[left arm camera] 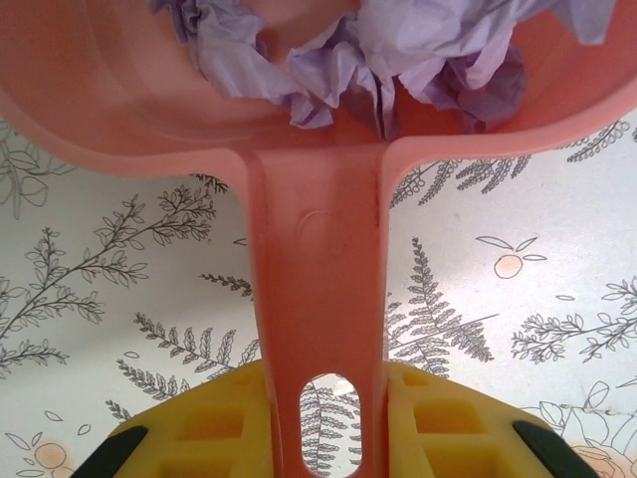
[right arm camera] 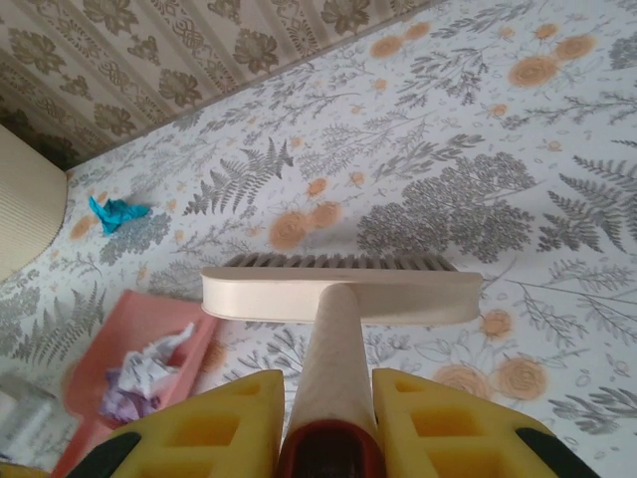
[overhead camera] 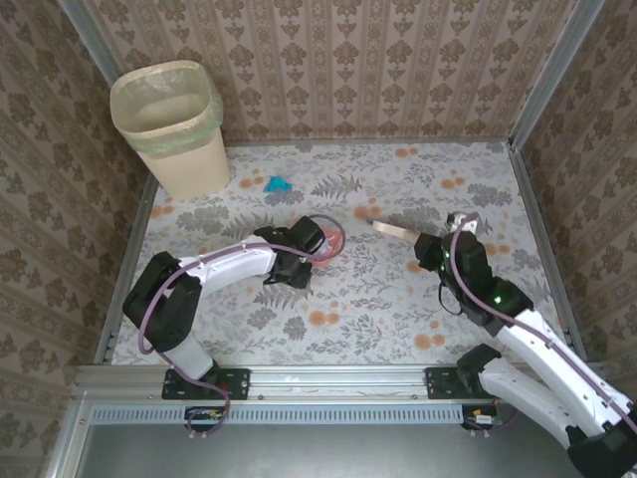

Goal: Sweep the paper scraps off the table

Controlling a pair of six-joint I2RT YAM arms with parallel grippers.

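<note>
Left pincer (left arm camera: 323, 438) clamped on the handle of 1 pink dustpan (left arm camera: 317, 289), pan left of centre on the counter (overhead camera: 378, 299). In the pan: a clump of lilac and white scraps (left arm camera: 408, 45), at least 2 bits, exact count can't tell. Back left corner: 1 cream bin (overhead camera: 169, 124) with a liner, upright. Between bin and pan: 1 teal scrap (overhead camera: 278, 183) loose on the cloth, apart from both. Right of the pan: 1 cream brush (right arm camera: 338, 294), head just beside the pan's mouth, bristles pointing at the back wall. Right pincer (right arm camera: 328, 428) closed tight around the brush handle, right of centre.
</note>
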